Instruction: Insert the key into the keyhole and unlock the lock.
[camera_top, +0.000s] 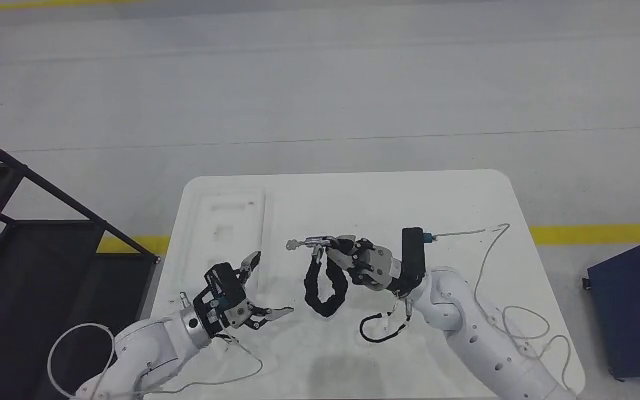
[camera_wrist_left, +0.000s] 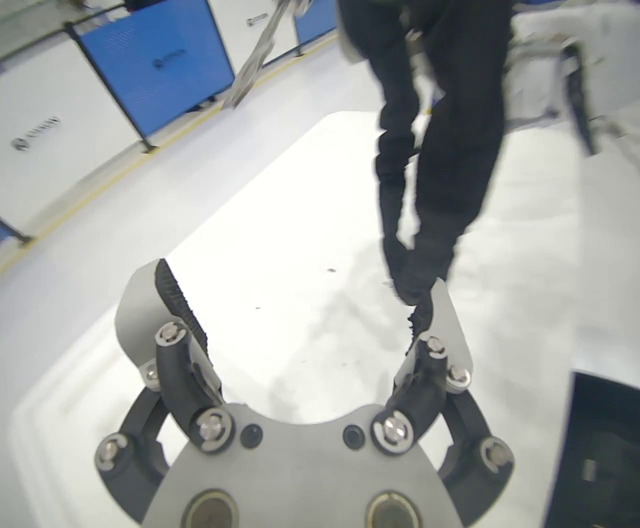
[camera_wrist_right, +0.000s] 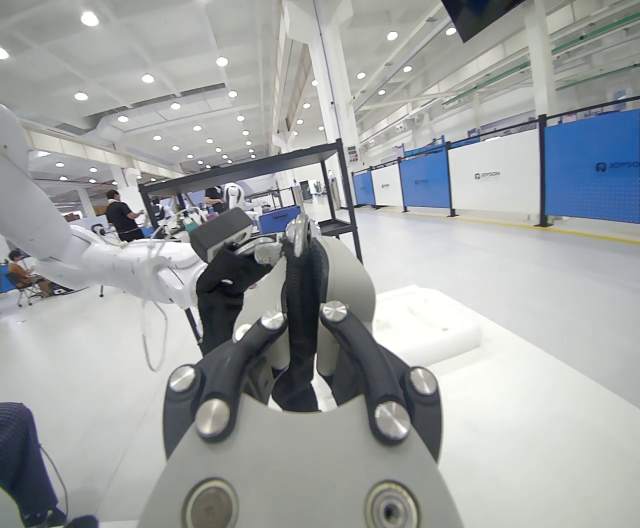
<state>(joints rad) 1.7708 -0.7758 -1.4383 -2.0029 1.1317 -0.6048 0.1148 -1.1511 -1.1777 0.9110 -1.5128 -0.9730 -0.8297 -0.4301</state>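
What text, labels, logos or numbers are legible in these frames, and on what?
White partition panel: brand logo, left unquoted.
Blue partition panel: brand logo, cut off at the edge.
Blue screen: logo too blurred to read.
Lock, table: no print seen.

The top camera looks down on the tabletop (camera_top: 480, 210). Wrist cameras sit close behind the left end effector (camera_wrist_left: 297, 280) and right end effector (camera_wrist_right: 301, 260); all share the lock (camera_top: 322, 306).
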